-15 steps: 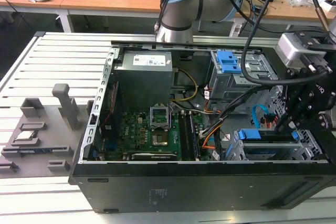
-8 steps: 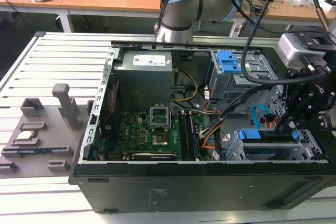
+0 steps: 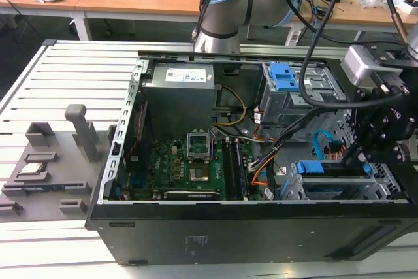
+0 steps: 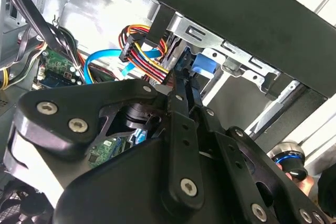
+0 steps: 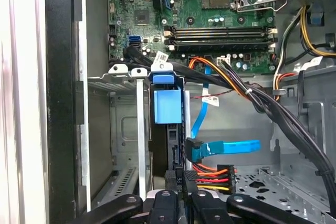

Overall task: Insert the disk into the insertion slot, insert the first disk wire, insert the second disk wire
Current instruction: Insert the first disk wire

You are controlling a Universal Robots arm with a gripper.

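Note:
The disk [image 5: 167, 106] in its bright blue carrier sits inside the insertion slot [image 5: 123, 129], the low silver cage at the exterior view's right [image 3: 339, 187]. The disk [image 3: 330, 169] stands on its edge there. My gripper [image 5: 181, 192] is shut on the black plug of a disk wire [image 5: 210, 174] made of red, orange, yellow and black strands, right at the disk's open end. Its wires [image 4: 142, 45] run past the shut gripper [image 4: 181, 85]. A flat blue disk wire [image 5: 226, 148] ends in a plug beside the disk's end; whether it is seated I cannot tell. The gripper [image 3: 366, 148] hangs over the cage.
A taller grey cage with blue latch tabs [image 3: 287, 76] stands behind the slot. Thick black cable bundles [image 5: 273, 103] cross beside the disk. The motherboard [image 3: 189, 161] and power supply [image 3: 179, 96] occupy the case's left. Fingers of a person [image 4: 304, 182] show by the case's outer edge.

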